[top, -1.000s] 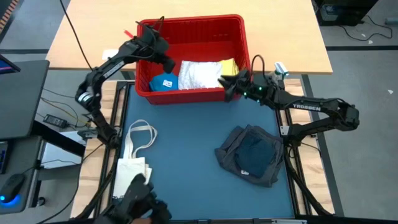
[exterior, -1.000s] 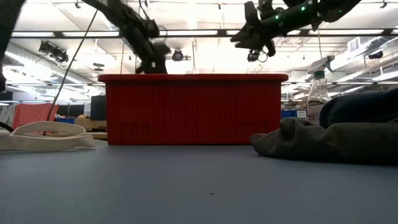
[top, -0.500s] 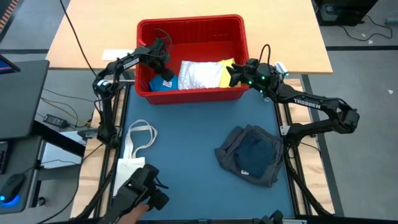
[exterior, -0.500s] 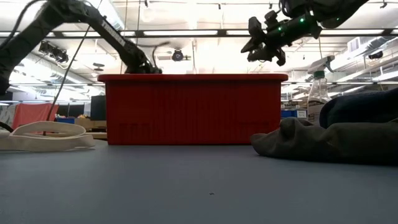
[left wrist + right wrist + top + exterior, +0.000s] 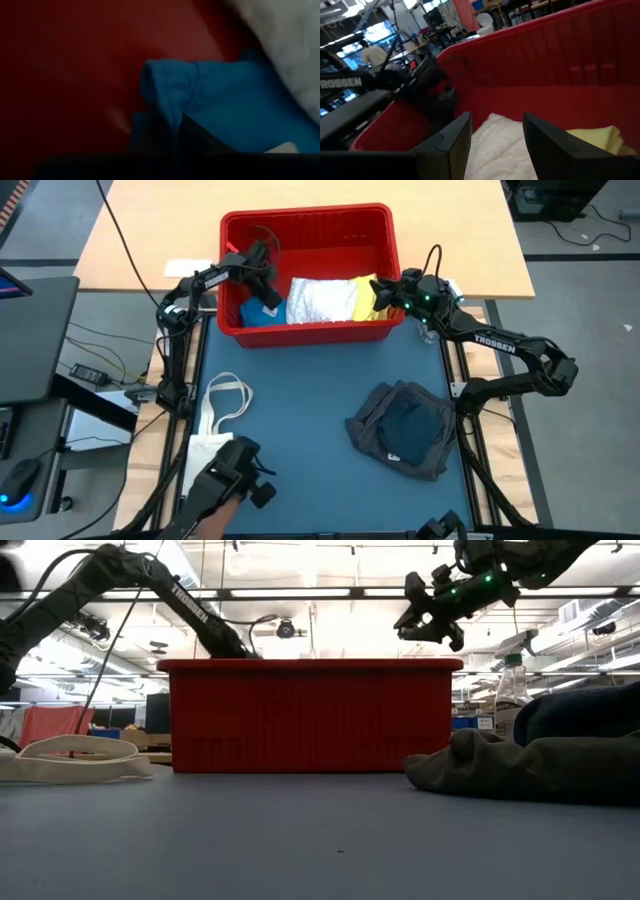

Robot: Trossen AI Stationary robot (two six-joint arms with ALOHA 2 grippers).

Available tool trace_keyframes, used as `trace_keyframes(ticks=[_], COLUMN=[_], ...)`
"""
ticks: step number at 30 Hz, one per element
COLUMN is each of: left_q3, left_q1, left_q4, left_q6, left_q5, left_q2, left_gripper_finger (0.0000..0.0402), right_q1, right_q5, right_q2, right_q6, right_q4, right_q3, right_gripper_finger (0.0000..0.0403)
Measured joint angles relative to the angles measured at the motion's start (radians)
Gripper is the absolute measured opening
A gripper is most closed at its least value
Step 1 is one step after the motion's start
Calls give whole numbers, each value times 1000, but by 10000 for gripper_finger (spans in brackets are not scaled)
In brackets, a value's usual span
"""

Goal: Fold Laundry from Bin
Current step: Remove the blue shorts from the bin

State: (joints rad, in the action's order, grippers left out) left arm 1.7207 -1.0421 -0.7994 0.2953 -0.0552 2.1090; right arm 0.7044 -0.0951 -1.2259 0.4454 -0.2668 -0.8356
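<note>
Step in hand: picking laundry from large red ribbed plastic bin [image 5: 305,220] at table's far edge. Left gripper [image 5: 265,288] down inside bin on bright blue cloth [image 5: 262,314]; jaws nearly shut, pinching it. White textured cloth [image 5: 320,299] and yellow cloth [image 5: 366,297] alongside. Right gripper [image 5: 385,292] over yellow cloth, jaws part open, empty. Next, probably: close, lift clear.
</note>
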Motion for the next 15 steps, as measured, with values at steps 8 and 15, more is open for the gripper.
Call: trace_keyframes(ticks=[8, 15], left_q3=[422, 546], left_q1=[36, 157], left_q4=[-182, -183], left_q6=[11, 66], left_q5=[15, -93], left_q2=[-59, -288], left_gripper_finger=[9, 9], right_q1=[-1, -31], right_q5=[182, 378], right_q2=[0, 0], right_q6=[67, 69], right_q4=[1, 15], right_q3=[0, 0], right_gripper_finger=[185, 185])
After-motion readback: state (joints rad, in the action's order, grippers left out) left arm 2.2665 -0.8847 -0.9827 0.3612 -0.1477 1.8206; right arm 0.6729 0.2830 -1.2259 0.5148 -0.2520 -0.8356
